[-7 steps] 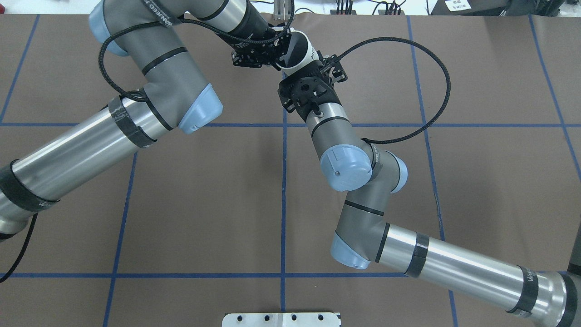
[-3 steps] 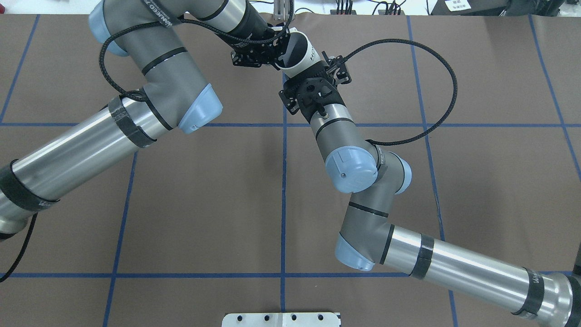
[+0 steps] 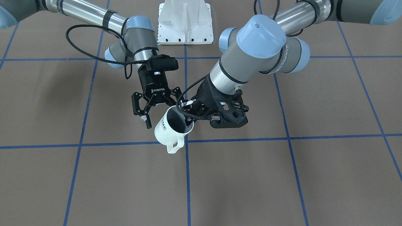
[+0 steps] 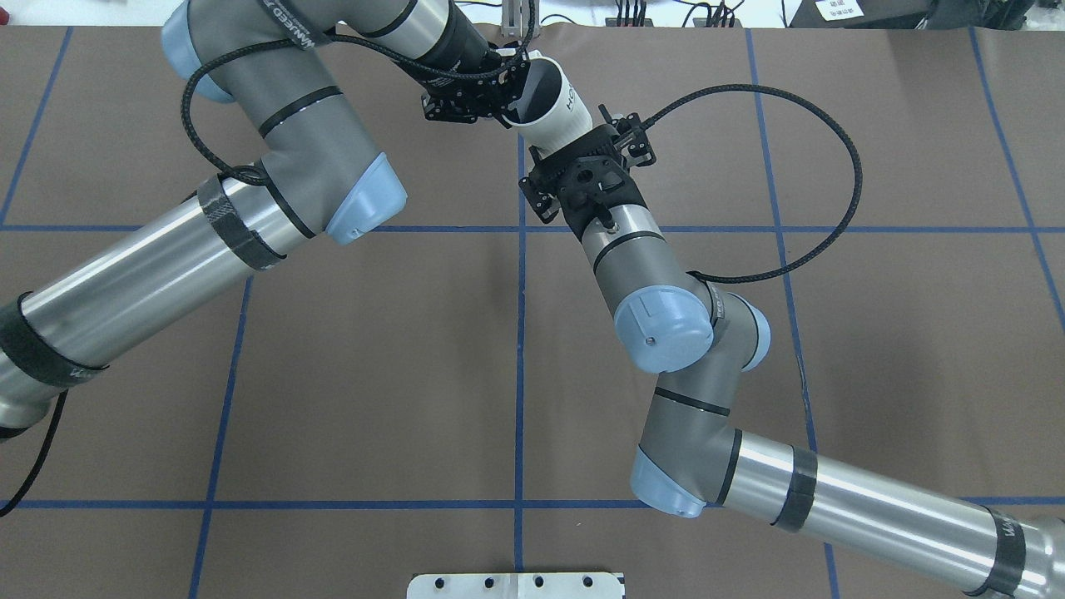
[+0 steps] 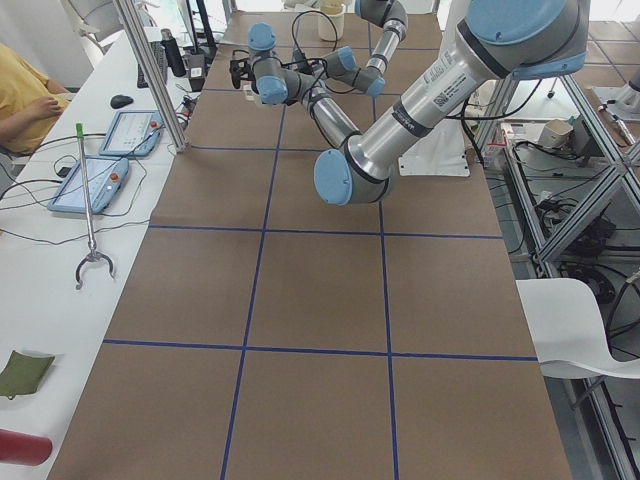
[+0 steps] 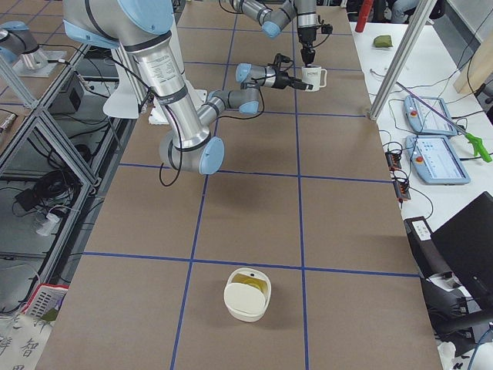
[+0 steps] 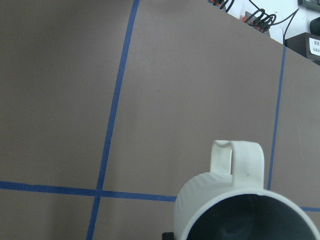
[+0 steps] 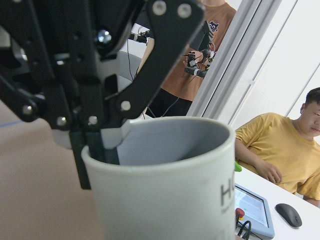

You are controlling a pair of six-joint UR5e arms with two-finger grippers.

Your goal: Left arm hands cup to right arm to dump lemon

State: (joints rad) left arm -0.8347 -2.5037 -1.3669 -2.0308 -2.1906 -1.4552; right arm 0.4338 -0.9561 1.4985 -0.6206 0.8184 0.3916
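Pinching cup (image 3: pixel 169 128) rim, left end effector (image 8: pixel 97 150) closed, right end effector (image 3: pixel 160 110) spread wide beside it.

Left end effector (image 3: pixel 190 113) pinched tight; right end effector (image 3: pixel 157 110) splayed wide.

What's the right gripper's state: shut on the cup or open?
Open: front view shows the right gripper with fingers spread wider than the cup, gap beside its wall. The left gripper pinches the rim.
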